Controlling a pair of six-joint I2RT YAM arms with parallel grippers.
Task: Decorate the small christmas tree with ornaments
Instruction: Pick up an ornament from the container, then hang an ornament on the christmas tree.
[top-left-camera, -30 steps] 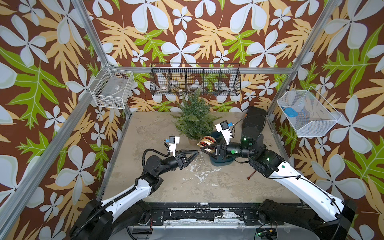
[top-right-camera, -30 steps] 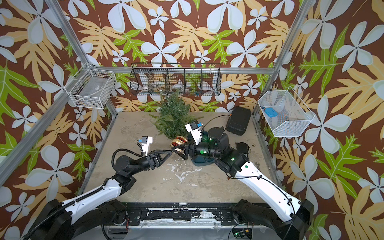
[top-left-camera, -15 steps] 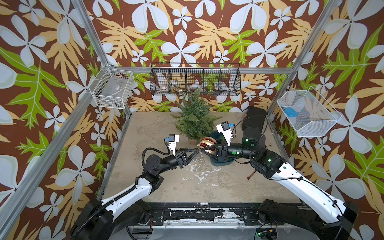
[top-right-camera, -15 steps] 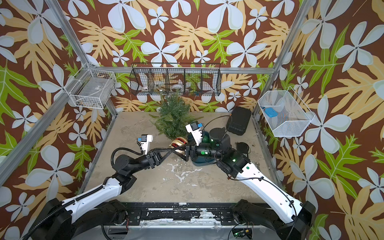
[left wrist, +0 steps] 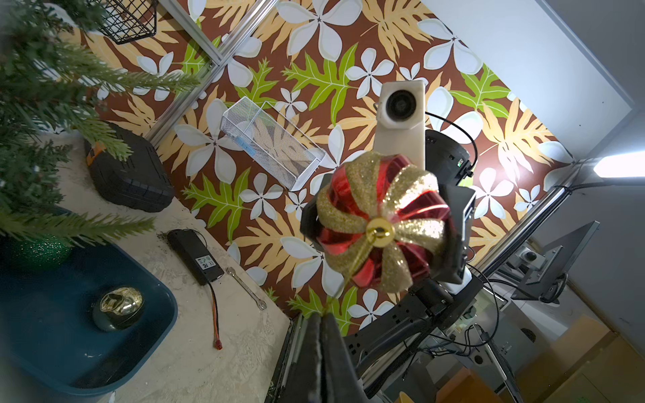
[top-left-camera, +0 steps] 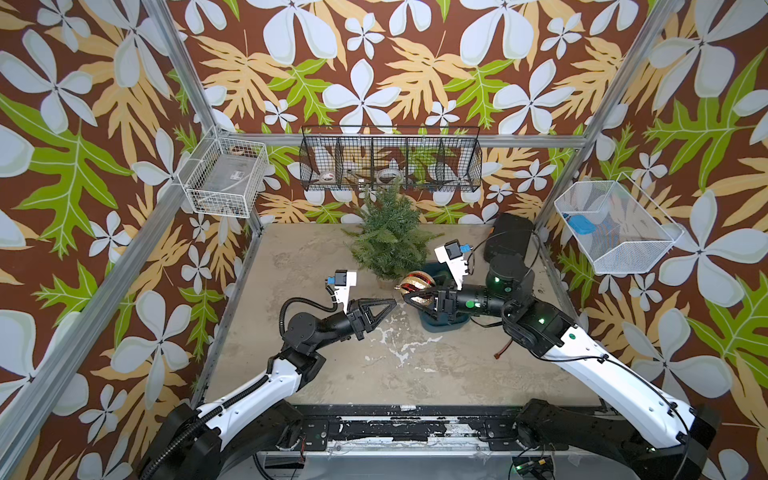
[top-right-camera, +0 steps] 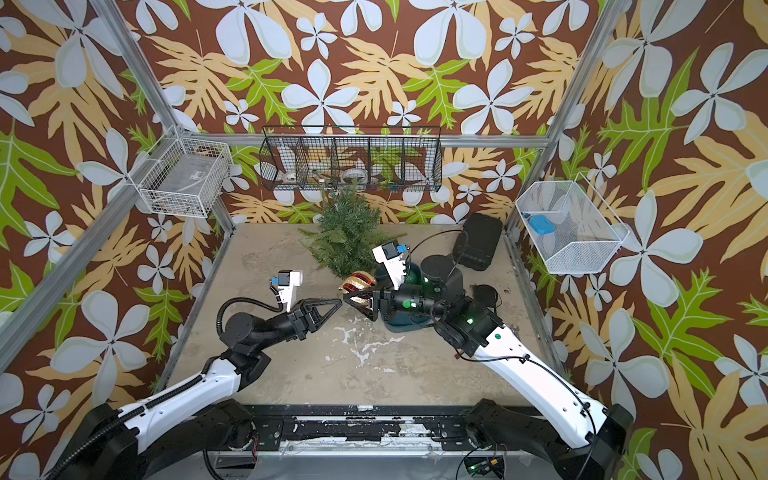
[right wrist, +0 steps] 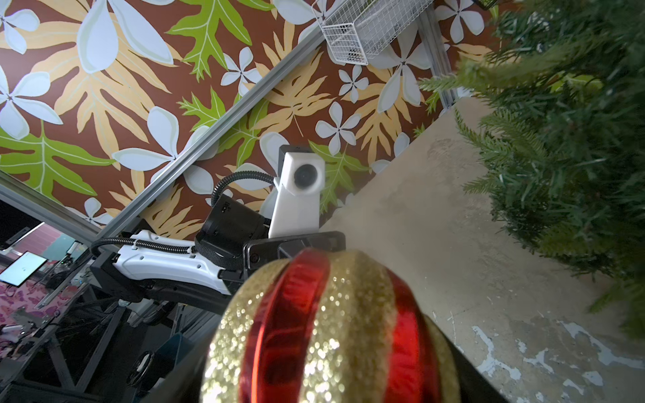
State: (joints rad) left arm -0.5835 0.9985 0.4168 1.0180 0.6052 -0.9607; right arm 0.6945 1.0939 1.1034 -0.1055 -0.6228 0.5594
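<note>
Since no ornament shows on the small christmas tree (top-left-camera: 388, 237) yet, you're on hang number one. It stands upright at the back of the table (top-left-camera: 415, 374), with the blue tray (left wrist: 45, 335) just beside it on the right-arm side.

Your right gripper (top-left-camera: 413, 293) has the striped ball (left wrist: 382, 223) clamped across its body, held off the table near the tree's lower branches. Your left gripper (top-left-camera: 389, 303) has its jaws pressed flat together on the hanger cord (left wrist: 352, 268), right at the tips and nose to nose with the right one. This reads as a handover from ball body to cord.

Next move, my call:
- Open the right jaws first.
- Check that the ball hangs from the cord.
- Carry it to a branch tip and drop the loop over.

Thin cord in a tip pinch, so there's a slip risk.

Ball look: largest of the three, with glossy red and gold-glitter segments. Its gold cap faces the left wrist camera, and the gold cord runs straight from the cap to the left tips. The green glitter ball (left wrist: 36, 251) and the smaller shiny gold ball (left wrist: 118, 308) sit in the tray, the green one half under a branch.
</note>
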